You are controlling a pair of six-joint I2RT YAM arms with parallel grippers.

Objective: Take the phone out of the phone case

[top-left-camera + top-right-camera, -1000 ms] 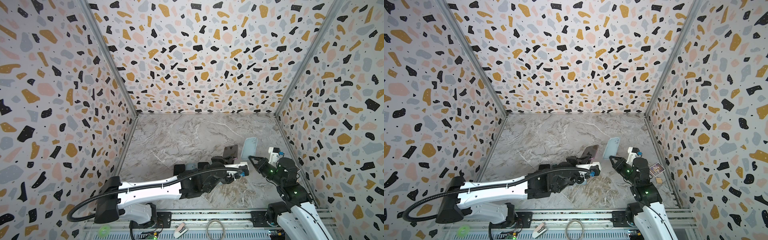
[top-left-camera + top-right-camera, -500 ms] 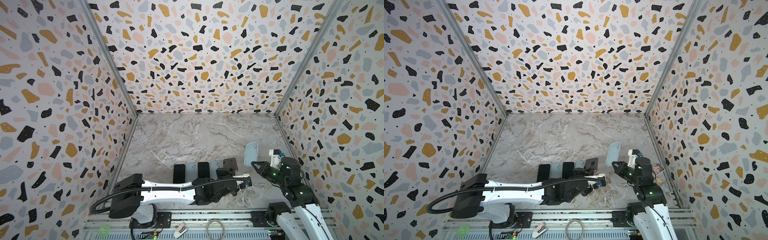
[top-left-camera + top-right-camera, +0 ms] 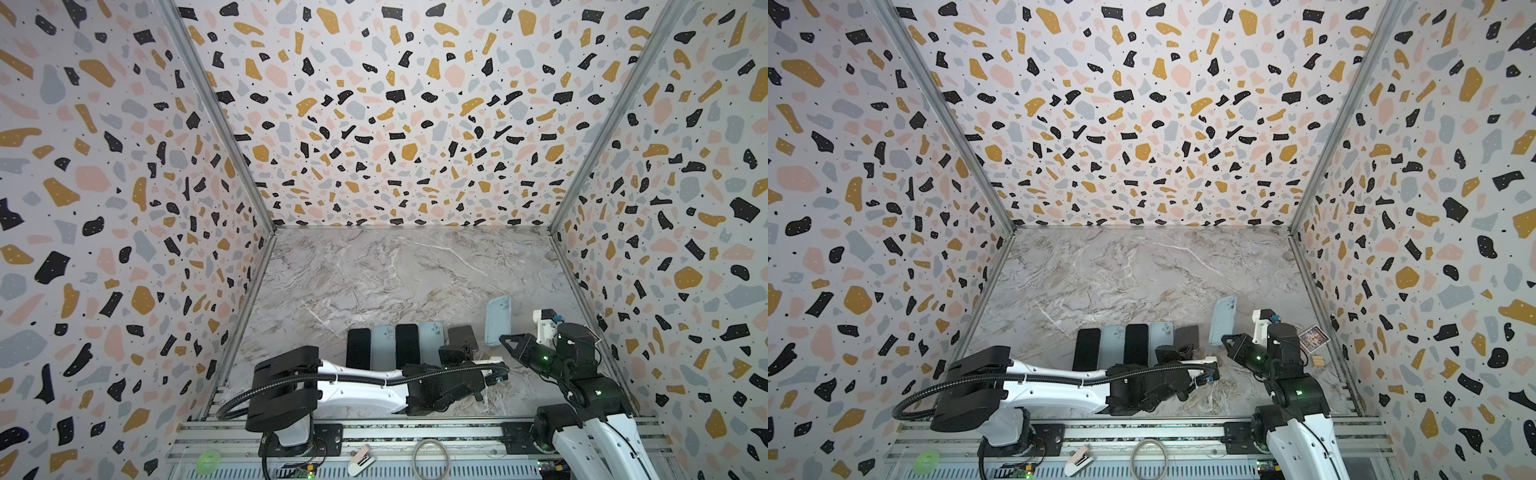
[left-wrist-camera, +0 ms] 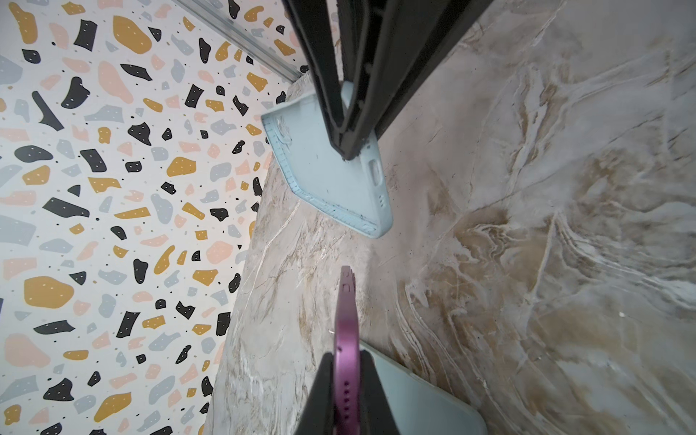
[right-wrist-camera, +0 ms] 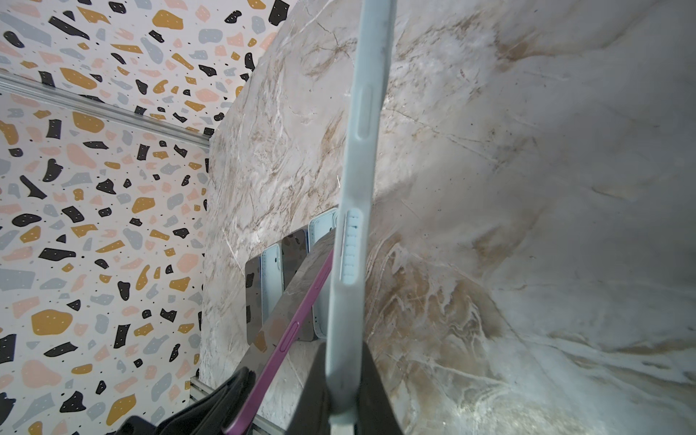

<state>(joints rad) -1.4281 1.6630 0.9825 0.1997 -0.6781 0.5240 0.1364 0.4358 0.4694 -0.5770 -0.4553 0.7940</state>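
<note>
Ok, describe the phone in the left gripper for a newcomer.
On the grey marble table, find the row of black and pale-blue slabs near the front edge. At its right end the left gripper pinches a dark-screened phone, the only purple-rimmed one.

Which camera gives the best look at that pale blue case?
The left wrist view: the pale blue case shows its broad face, close and sharp. The right wrist view catches only its thin edge; in both top views it is small.
</note>
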